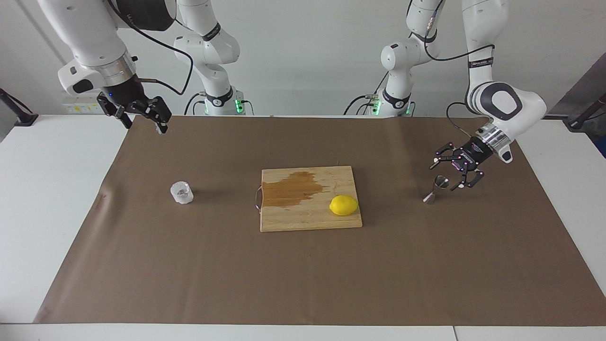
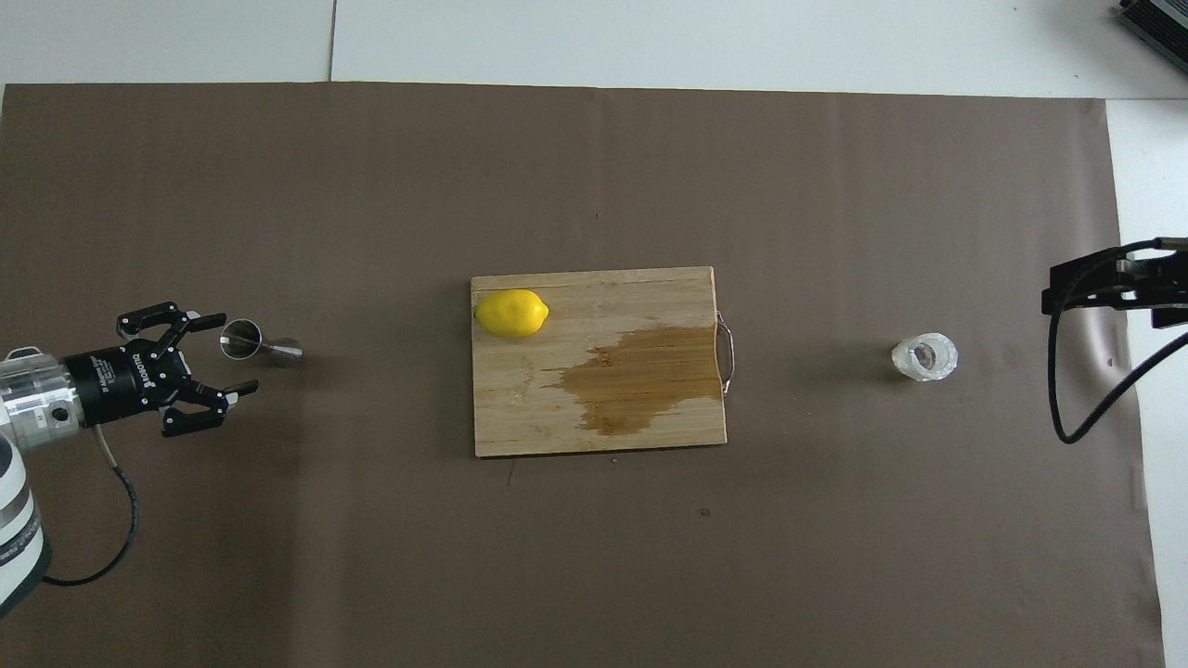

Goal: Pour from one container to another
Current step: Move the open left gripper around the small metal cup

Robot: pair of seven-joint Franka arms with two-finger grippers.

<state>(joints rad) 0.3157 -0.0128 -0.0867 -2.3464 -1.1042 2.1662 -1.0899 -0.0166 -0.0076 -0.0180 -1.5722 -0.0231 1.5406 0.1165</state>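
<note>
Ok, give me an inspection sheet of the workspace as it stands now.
Surface: brown mat over white table.
Job's things: textured glass cup upright at the right arm's end; steel jigger upright at the left arm's end.
Clutter: cutting board with dark wet-looking stain, lemon on it.
Hands: left hand open beside the jigger, not gripping; right hand open, waiting above the mat's edge.
Cables: black cable at each wrist.
Surroundings: plain wall.
</note>
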